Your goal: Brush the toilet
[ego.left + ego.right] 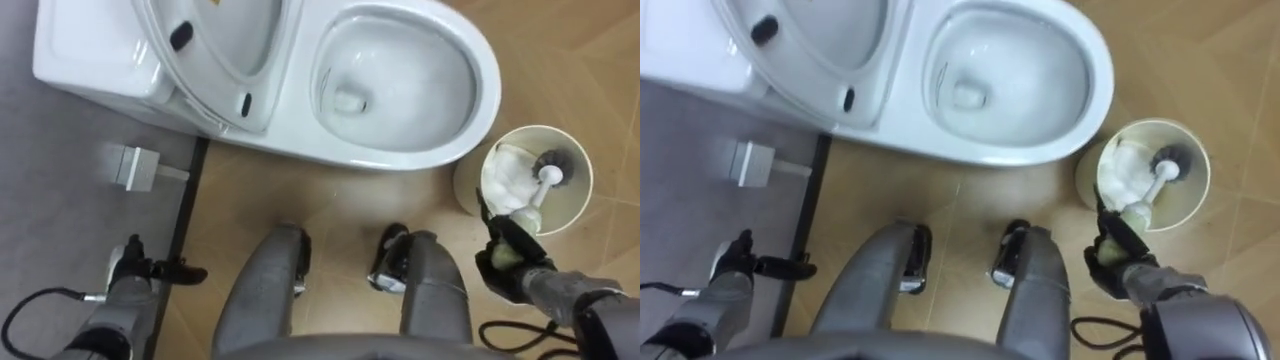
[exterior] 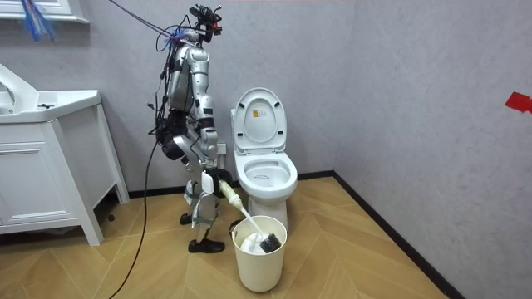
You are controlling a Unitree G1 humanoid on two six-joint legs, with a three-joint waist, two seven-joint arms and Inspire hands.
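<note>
Right hand [image 1: 503, 260] is gripping the pale upper end of the toilet brush [image 1: 541, 187], with its fingers curled around the handle. It is showing at the lower right of the eye views. The brush is slanting down and away from the hand, and its dark bristle head is sitting inside the round cream bin [image 1: 466, 192], near the far side of the rim. Something white and crumpled is lying in the bin beside the brush head; whether it is a bag or paper I cannot tell. The bin is standing on the wooden floor [image 1: 330, 215], just beside the front of the toilet [image 1: 483, 62]. The toilet seat and lid [image 1: 215, 55] are standing raised, leaving the bowl open. Left hand [image 1: 140, 270] is hanging idle at the lower left with its dark fingers stretched out, holding nothing. In the room view the robot is standing at the toilet's side, on the room view's left of it, leaning slightly toward the bin, with a white sink cabinet [image 2: 50, 166] further left.
</note>
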